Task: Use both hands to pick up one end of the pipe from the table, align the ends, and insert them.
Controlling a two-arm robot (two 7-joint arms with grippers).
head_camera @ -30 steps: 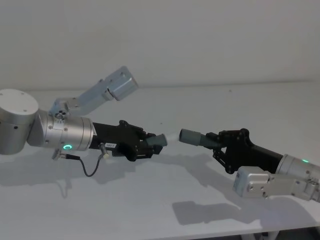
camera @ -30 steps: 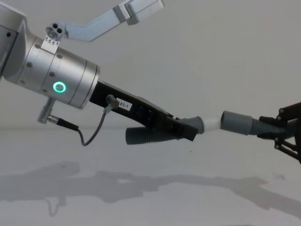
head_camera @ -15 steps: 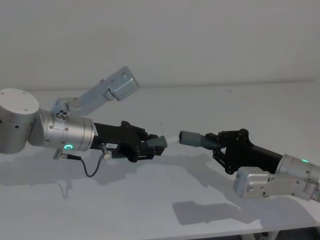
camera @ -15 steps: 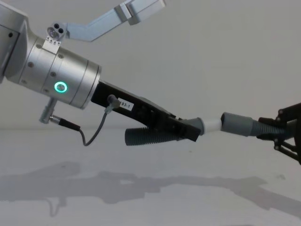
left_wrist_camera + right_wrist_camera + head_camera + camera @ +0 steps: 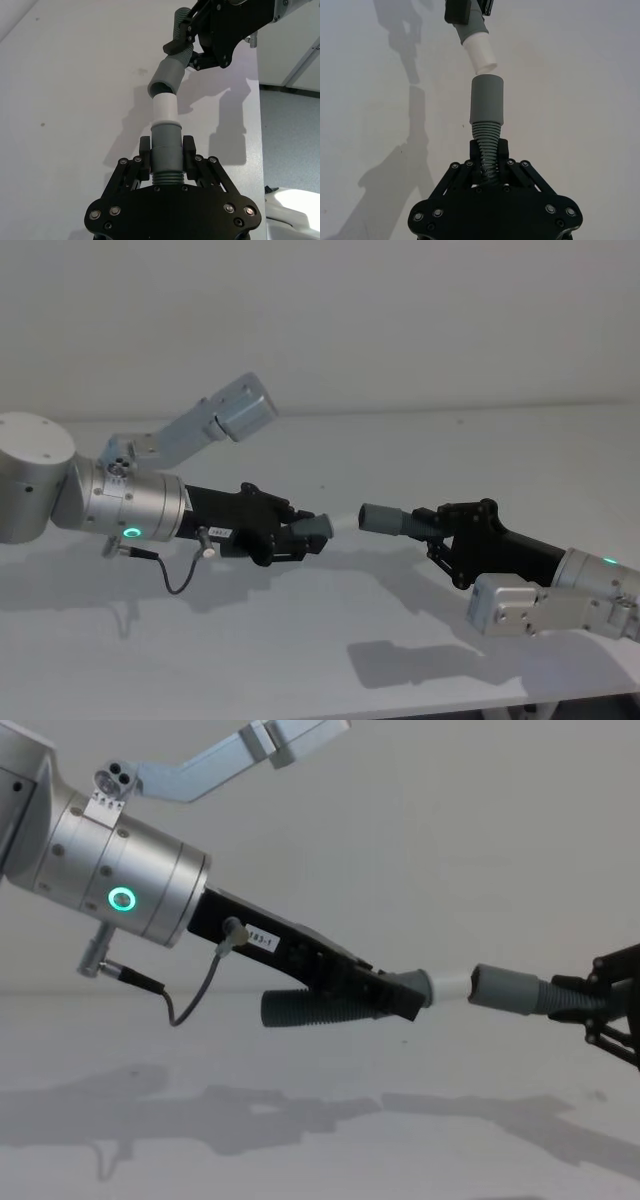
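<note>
My left gripper (image 5: 298,536) hangs above the white table (image 5: 300,650), shut on the grey cuff (image 5: 166,145) of one pipe piece. That piece's ribbed body (image 5: 300,1008) trails back under the fingers, and its white tube tip (image 5: 450,984) points right. Facing it, my right gripper (image 5: 434,527) is shut on the ribbed neck (image 5: 486,137) of the other piece, behind the wider grey socket cuff (image 5: 487,100). The white tip (image 5: 480,52) sits just in front of the socket mouth, slightly tilted off its axis. A small gap shows between them in the right wrist view.
Bare table lies under both arms, with only their shadows (image 5: 420,660) on it. The left arm's grey upper link (image 5: 215,420) rises behind its silver wrist (image 5: 130,505). A cable (image 5: 175,575) loops below that wrist. The table's front edge runs near the right arm's grey housing (image 5: 520,605).
My left gripper and its pipe piece have hardly moved. The right gripper and socket have hardly moved. Both grips are unchanged.
</note>
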